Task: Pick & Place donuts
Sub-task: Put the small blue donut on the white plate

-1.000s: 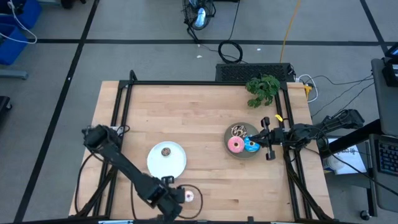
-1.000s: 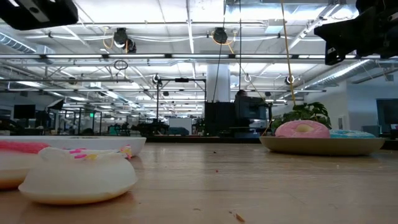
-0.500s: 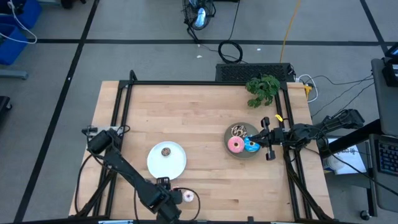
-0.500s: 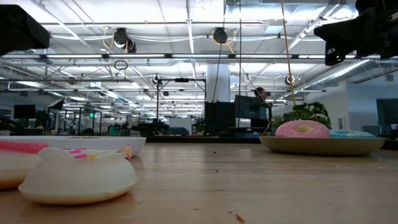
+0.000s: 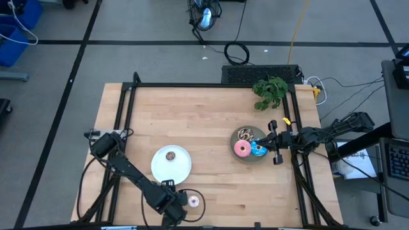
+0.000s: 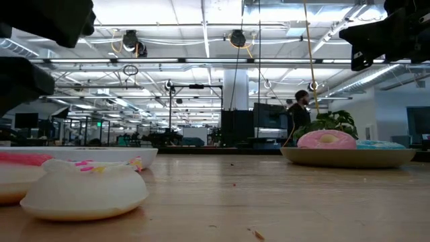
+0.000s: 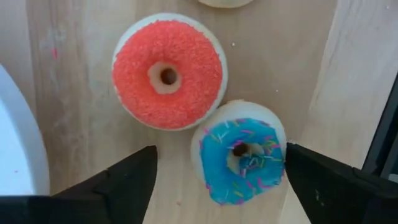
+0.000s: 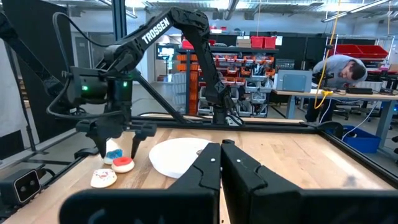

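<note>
The left jaws (image 7: 214, 177) hang spread wide and empty over the wooden worktop (image 5: 211, 118) at about its 7 o'clock edge, straddling a mini blue donut (image 7: 239, 152) with coloured sprinkles. A mini red donut (image 7: 168, 71), grainy like sugar, touches it, and a whitish donut (image 8: 103, 178) lies just beside them. Near these, a smooth white plate (image 5: 182, 167) carries one small brown ring (image 5: 170, 155). At 3 o'clock, the right jaws (image 8: 221, 163) are closed on nothing beside the grey plate (image 5: 248, 158), which holds the pink donut (image 5: 241, 149), the larger blue one (image 5: 258, 150) and the chocolate donut (image 5: 245, 134) drizzled with pale icing. A leafy plant (image 5: 270, 91) sits at 1 o'clock.
</note>
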Tool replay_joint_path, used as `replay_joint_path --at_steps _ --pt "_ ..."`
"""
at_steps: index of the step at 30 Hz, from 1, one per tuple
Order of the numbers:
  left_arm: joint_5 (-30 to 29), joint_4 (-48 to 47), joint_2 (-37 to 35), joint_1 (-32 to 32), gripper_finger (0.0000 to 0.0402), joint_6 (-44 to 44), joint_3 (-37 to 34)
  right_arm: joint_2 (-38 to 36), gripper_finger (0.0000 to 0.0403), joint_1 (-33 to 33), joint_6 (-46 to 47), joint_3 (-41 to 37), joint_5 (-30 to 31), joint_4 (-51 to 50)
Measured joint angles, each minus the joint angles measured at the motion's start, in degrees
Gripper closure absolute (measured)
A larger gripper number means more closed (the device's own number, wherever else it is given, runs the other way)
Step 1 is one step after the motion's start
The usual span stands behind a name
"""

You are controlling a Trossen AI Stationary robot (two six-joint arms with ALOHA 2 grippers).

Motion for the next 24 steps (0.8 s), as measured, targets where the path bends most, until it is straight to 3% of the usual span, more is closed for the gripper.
replay_joint_path --at_steps 13,19,24 --pt "-0.1 3.6 -0.3 -0.1 0.0093 0.0 -2.3 0.0 0.0403 0.0 0.0 0.0 0.0 0.0" --pt "-2.8 3.9 -0.2 -0.3 0.0092 1.1 -2.4 0.0 0.0403 0.0 0.0 0.0 0.0 0.0" --pt "-3.0 3.8 -0.2 -0.2 0.0132 1.1 -2.4 0.0 0.0403 0.0 -0.1 0.0 0.0 0.0"
